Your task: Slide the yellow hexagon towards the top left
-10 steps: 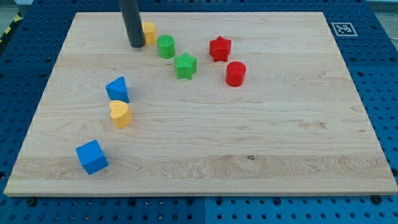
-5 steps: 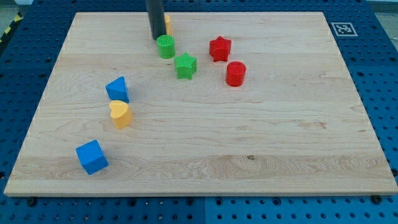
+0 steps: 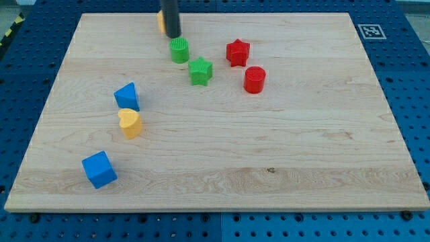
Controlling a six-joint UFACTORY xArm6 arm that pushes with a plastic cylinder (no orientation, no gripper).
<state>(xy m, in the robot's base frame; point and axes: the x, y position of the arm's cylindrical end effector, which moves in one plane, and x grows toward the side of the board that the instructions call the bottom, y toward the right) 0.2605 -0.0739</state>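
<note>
my tip (image 3: pixel 173 36) rests near the tabletop (image 3: pixel 302 154) top edge, left of centre. the yellow hexagon (image 3: pixel 161 20) sits touching the rod on the view's left, mostly hidden behind it, close to the top edge. i carry no claw, only the rod. open wood runs leftward from the hexagon to the top left corner. the green cylinder (image 3: pixel 179 50) stands just below my tip, the green star (image 3: pixel 200 70) beyond it. the yellow heart (image 3: pixel 130 123) and blue blocks lie well apart at lower left.
</note>
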